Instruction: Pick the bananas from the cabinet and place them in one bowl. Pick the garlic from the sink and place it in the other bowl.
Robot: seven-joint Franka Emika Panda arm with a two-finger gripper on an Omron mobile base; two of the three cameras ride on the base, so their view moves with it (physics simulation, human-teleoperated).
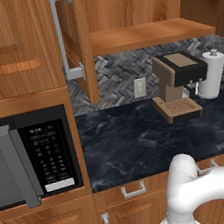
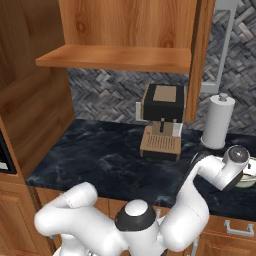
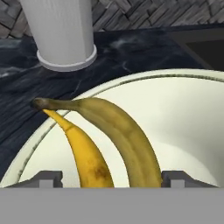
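Yellow bananas [image 3: 109,140] are lying in a cream-white bowl [image 3: 192,113], two of them side by side, stems joined at the dark tip over the bowl's rim. Gripper [image 3: 111,177] is hovering right over them, fingers [image 3: 48,178] spread wide, one tip on each side of the pair; cannot tell if the tips are touching the fruit, but they are not pinching it. Bowl is sitting on the dark marble counter [image 3: 131,57], near a white paper towel roll [image 3: 61,30]. Wooden cabinet [image 1: 138,34] is standing open above the counter, shelf bare. Coffee machine [image 1: 178,87] is sitting beneath it.
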